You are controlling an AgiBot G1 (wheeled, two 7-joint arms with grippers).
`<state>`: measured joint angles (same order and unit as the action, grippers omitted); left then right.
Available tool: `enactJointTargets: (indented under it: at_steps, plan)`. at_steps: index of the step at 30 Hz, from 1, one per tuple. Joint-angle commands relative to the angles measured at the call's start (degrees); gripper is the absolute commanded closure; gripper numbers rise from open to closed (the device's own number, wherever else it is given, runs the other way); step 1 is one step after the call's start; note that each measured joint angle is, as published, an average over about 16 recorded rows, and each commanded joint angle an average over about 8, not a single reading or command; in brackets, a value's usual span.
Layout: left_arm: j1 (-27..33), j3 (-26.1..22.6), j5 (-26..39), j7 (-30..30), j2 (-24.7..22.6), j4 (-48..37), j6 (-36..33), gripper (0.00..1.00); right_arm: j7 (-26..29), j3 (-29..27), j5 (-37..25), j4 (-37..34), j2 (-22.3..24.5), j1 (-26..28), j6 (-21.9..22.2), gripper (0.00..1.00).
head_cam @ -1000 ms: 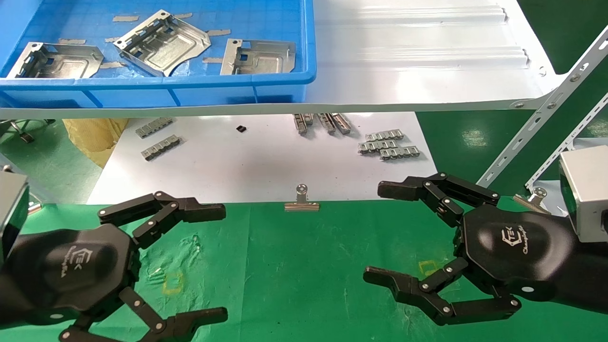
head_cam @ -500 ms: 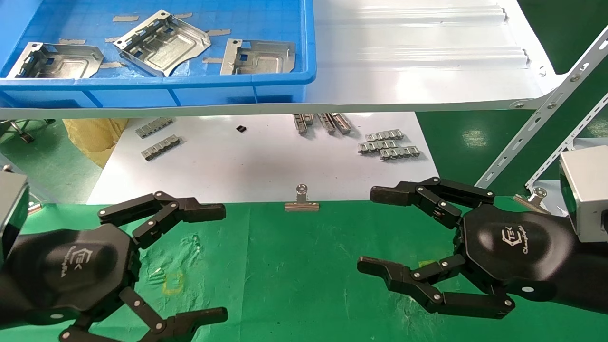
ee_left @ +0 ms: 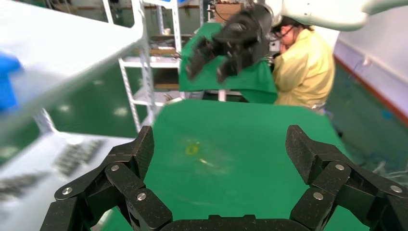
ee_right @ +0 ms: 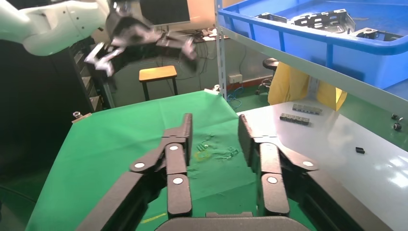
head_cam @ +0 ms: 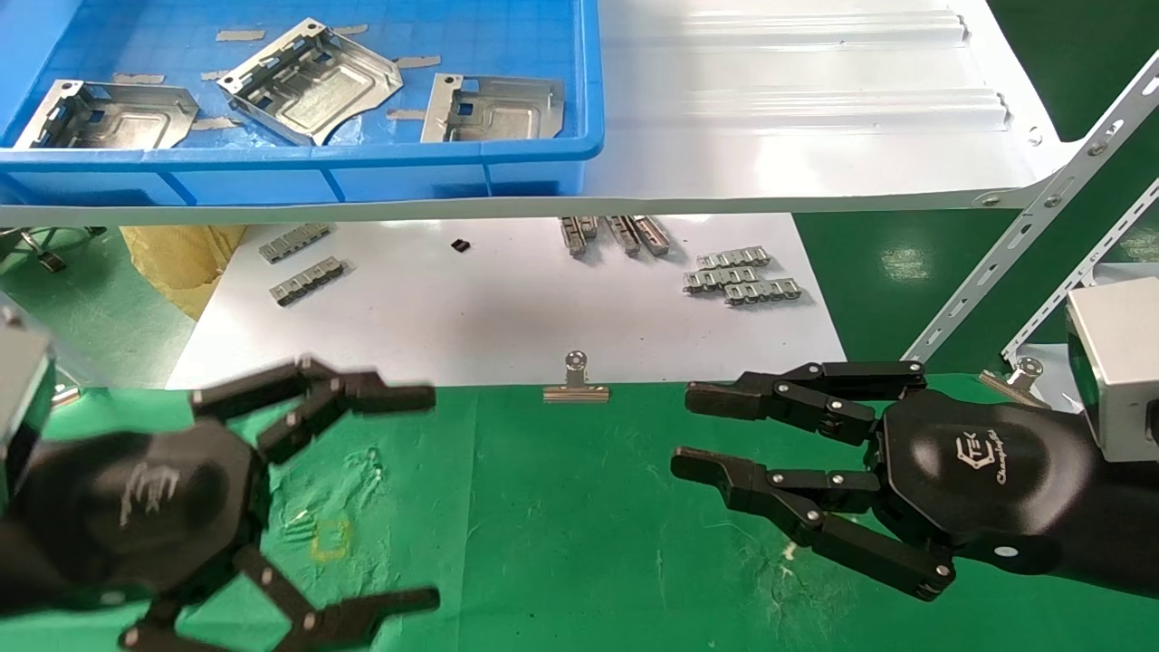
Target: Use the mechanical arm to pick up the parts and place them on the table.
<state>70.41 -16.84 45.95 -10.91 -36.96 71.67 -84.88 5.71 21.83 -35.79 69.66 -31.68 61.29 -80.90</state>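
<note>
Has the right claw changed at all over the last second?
Yes. The right claw has narrowed its fingers and reached further toward the binder clip, still empty above the table.

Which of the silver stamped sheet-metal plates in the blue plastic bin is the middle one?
Start at the blue plastic bin on the glossy white ribbed shelf. Three plates lie inside; the middle silver stamped plate sits skewed, one corner raised, unlike its flat neighbours.
</note>
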Motion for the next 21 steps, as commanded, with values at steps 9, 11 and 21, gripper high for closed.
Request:
enactJointTargets:
  at_steps: [9,11,21]
  plan:
    - [22.7,-4.7,13.8,-0.4,-7.8,-15.0,3.1,0.0,0.0,0.0,0.0,0.0,0.0,0.0,0.0,1.0]
    - [26.8,-6.0,17.0,1.0,-10.0,-21.1,4.2,0.0,0.0,0.0,0.0,0.0,0.0,0.0,0.0,1.0]
    - [40.9,-9.7,28.5,8.5,-19.6,-50.3,18.5,0.4,0.0,0.0,0.0,0.0,0.0,0.0,0.0,1.0]
